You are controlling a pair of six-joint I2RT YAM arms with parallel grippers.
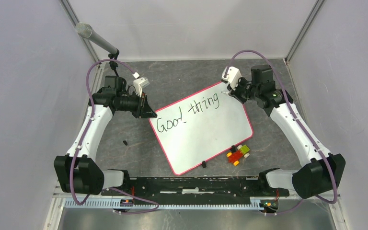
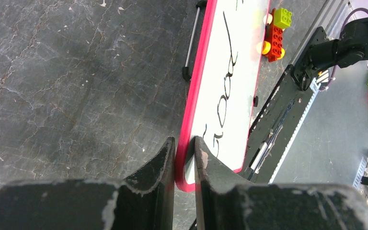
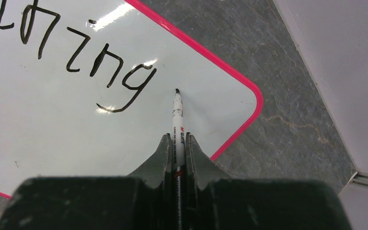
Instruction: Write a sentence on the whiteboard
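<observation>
Mid-sentence; marker [image 3: 177, 111] poised just past "thing", near the board's [image 1: 206, 136] right corner.
Board lies askew on the table [image 1: 182, 76], between the arms; writing [image 1: 188, 112] reads "Good thing" along the upper edge; left gripper [image 2: 184, 143] pinched narrow on the pink rim at one corner; right gripper [image 3: 176, 140] clamped on the marker, tip touching or just above, cannot tell. Risks: little white left before the rim, so next letters may crowd or run off; a one-corner hold may let the board pivot under pen pressure; thin marker may tilt between the jaws.
</observation>
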